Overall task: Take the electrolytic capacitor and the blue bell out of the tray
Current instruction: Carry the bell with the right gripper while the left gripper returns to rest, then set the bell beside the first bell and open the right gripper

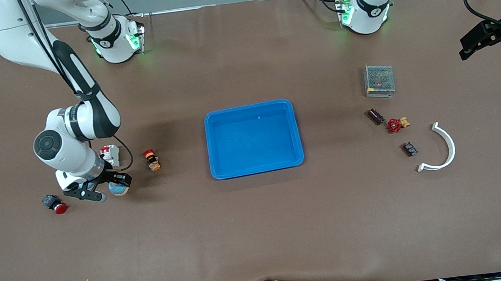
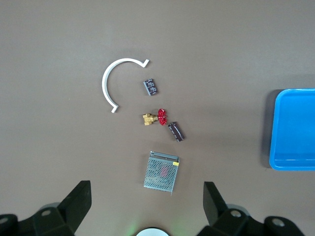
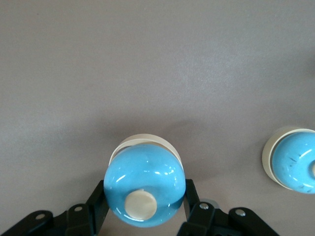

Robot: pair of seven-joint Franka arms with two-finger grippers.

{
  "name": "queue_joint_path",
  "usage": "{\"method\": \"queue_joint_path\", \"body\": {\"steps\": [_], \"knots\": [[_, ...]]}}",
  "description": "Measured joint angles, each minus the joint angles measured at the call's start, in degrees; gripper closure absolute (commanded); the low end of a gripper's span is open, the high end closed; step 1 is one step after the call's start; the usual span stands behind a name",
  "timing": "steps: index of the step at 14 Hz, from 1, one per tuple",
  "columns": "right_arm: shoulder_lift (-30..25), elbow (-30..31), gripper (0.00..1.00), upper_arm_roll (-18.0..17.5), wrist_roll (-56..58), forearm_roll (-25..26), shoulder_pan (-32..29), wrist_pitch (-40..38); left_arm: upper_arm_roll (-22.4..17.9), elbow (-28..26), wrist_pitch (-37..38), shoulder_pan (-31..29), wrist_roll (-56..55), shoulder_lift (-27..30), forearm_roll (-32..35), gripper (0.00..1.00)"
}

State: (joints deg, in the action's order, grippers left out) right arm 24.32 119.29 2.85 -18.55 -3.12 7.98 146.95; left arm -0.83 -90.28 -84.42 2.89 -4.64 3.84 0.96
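A blue bell [image 1: 119, 188] with a cream rim sits between the fingers of my right gripper [image 1: 106, 191], low at the table toward the right arm's end. In the right wrist view the gripper [image 3: 145, 199] is shut on this bell [image 3: 145, 184], and a second blue bell [image 3: 291, 160] lies beside it. Two dark capacitors [image 1: 374, 116] [image 1: 410, 149] lie toward the left arm's end; they also show in the left wrist view [image 2: 176, 132] [image 2: 150, 86]. My left gripper [image 1: 486, 39] [image 2: 146, 206] is open and empty, high above that end.
A blue tray [image 1: 208, 145] [image 2: 273, 128] stands mid-table. By the capacitors lie a metal mesh box [image 1: 379, 80], a red valve [image 1: 395, 125] and a white curved piece [image 1: 442, 148]. By the right gripper lie a red push button [image 1: 54, 204], a white breaker [image 1: 110, 154] and a small orange switch [image 1: 152, 160].
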Motion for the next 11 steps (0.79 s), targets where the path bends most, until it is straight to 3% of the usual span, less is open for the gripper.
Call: {"method": "queue_joint_path", "body": {"steps": [11], "knots": [[3.49, 0.93, 1.00, -0.63, -0.11, -0.15, 0.00, 0.15, 0.23, -0.71, -3.46, 0.21, -0.01, 0.03, -0.02, 0.00]]}}
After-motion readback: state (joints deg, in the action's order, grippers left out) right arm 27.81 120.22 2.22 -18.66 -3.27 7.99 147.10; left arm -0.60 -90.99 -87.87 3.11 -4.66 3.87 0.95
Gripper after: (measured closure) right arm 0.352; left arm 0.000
